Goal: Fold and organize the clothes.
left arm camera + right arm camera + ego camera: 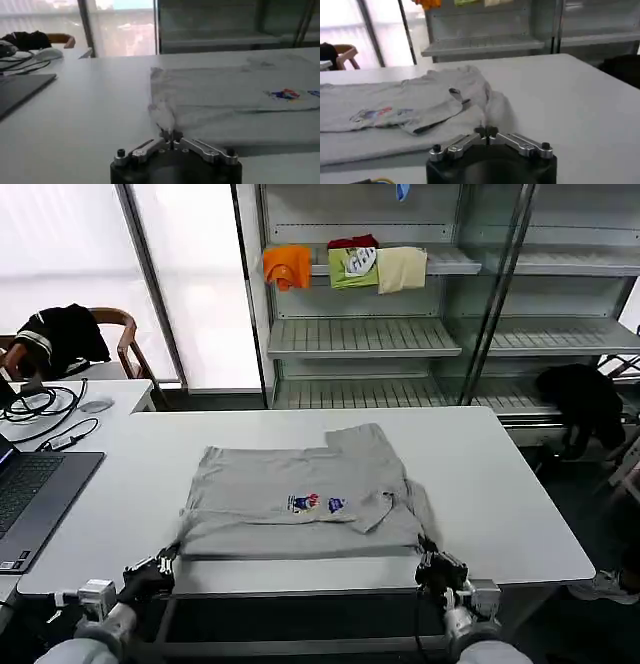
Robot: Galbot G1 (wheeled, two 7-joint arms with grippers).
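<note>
white table (500, 484) | on it: grey shirt (290, 504) spread centre, near front edge | laptop (30, 494) on adjoining desk

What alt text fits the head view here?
A partly folded grey shirt lies on a white table, with the left gripper and right gripper each pinching a near corner at the table's front edge.

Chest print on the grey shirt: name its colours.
The chest print on the shirt is blue, red and white, clearest in the head view.
</note>
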